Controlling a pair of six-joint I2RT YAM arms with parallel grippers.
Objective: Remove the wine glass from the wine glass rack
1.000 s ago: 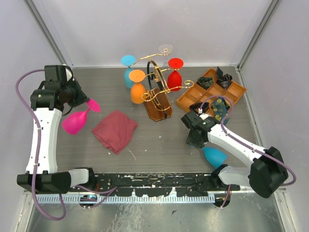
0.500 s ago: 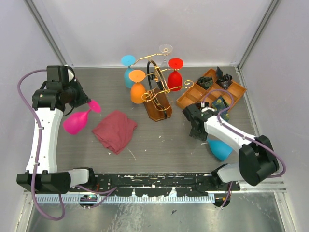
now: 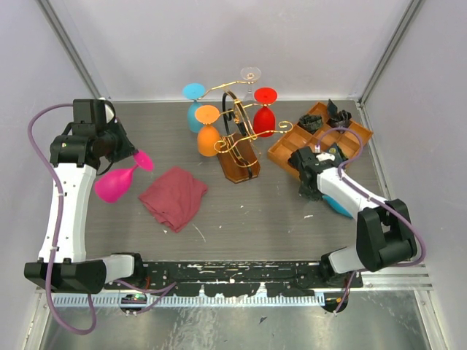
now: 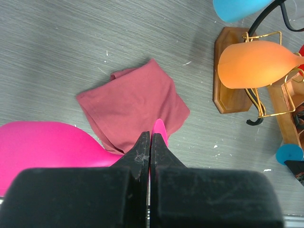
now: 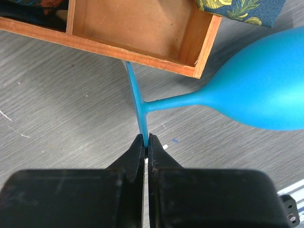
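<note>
Right fingers (image 5: 137, 154) pinch the blue wine glass (image 5: 256, 95) by its foot rim; left fingers (image 4: 141, 149) pinch the pink wine glass (image 4: 42, 147) likewise. Lower each bowl gently onto the worktop (image 5: 57, 95), then release. Beyond them, the wine glass rack (image 3: 241, 166) carries 4 more.

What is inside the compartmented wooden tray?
Small dark items sit in the far compartments of the tray; one near compartment is bare. The right arm covers others.

Matt cloth (image 3: 173, 197); wine glass rack (image 3: 232, 143): gold wire, wooden base (image 3: 242, 169).
</note>
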